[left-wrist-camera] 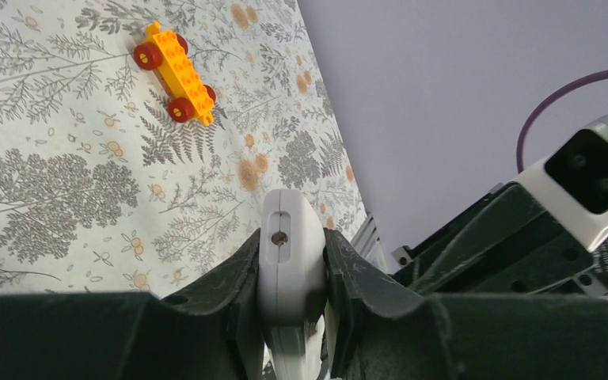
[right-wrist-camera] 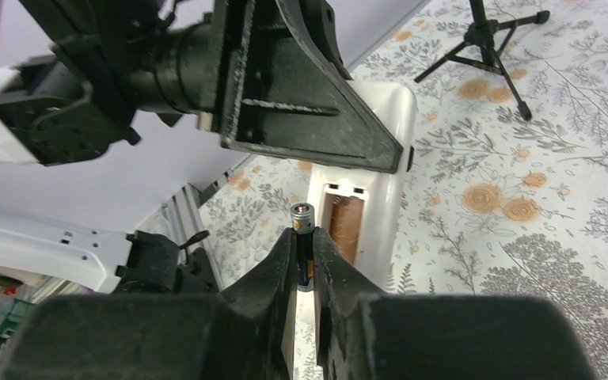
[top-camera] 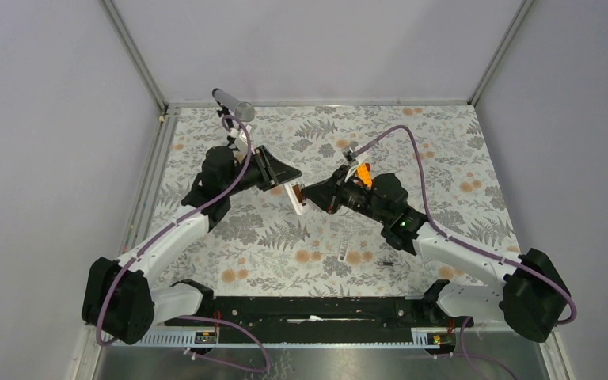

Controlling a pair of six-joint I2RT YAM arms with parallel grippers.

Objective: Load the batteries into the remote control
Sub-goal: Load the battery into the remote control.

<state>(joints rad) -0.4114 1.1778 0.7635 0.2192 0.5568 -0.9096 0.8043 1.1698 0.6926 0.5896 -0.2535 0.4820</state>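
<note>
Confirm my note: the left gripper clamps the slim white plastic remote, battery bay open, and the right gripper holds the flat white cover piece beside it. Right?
Not quite. What the right gripper is shut on is a small dark cylindrical battery, as the right wrist view shows. The left gripper does clamp the slim white plastic remote, bay open.

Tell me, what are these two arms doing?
The left gripper holds a white remote control aloft, with its battery compartment open. The right gripper pinches a small battery right beside that opening. The battery is not yet inserted.
</note>
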